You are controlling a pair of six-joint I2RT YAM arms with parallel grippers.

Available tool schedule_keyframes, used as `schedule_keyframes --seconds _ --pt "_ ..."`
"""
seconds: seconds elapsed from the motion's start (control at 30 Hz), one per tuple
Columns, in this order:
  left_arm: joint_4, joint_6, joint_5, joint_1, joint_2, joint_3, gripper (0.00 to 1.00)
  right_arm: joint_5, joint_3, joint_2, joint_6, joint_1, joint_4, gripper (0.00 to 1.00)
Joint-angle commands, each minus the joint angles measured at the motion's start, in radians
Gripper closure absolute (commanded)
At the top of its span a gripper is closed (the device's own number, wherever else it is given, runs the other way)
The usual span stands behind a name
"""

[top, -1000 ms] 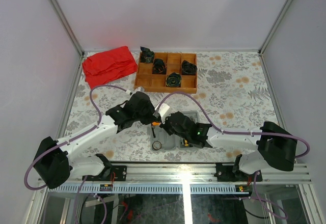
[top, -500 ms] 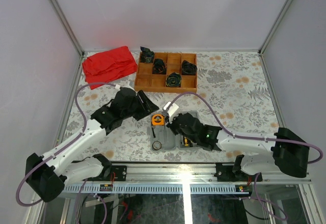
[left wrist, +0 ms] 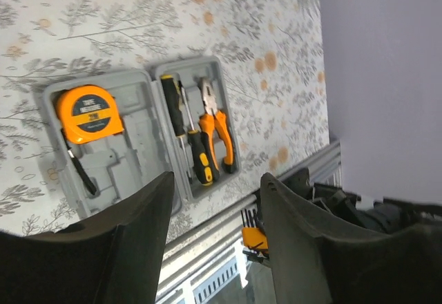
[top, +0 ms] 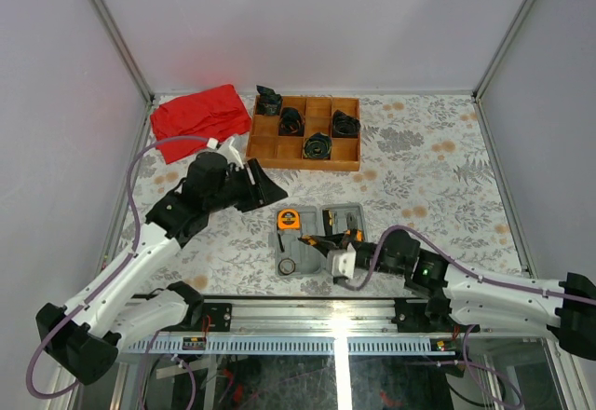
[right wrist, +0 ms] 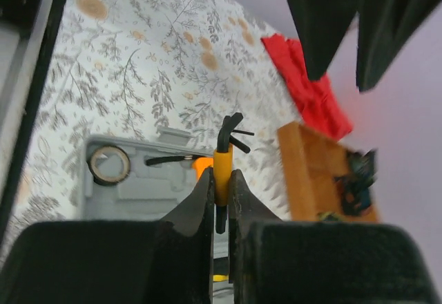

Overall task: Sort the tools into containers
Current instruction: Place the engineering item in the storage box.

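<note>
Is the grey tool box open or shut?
Open: the grey case lies spread flat, tape measure, screwdrivers and pliers showing inside.

This is a robotics lab test cell. Plain pale walls (top: pixel 326 19) and bare aluminium posts (top: pixel 113 30) box in a table. An aluminium rail (top: pixel 317 313) along its near edge carries the left arm (top: pixel 140 253) and right arm (top: pixel 503 289), which trail purple cables (top: pixel 140 163). Staged props lie on a floral tablecloth (top: pixel 438 177): a red cloth (top: pixel 194 119) and wooden compartment tray (top: pixel 303 162) far, and a grey tool case (top: pixel 307 242) near.
</note>
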Motion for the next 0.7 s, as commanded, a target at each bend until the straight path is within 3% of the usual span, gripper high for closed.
schedule_keyframes --seconds 0.0,0.27,0.67 --pt "0.039 0.099 0.185 0.003 -0.01 0.045 0.49 -0.098 0.011 -0.056 -0.447 -0.001 -0.024 1.0" --pt "0.114 0.112 0.342 0.003 -0.025 0.03 0.5 -0.001 0.163 -0.06 -0.883 0.0 -0.288 1.0" --pt "0.507 -0.119 0.481 0.001 -0.037 -0.121 0.54 0.031 0.204 -0.009 -1.167 0.0 -0.127 1.0"
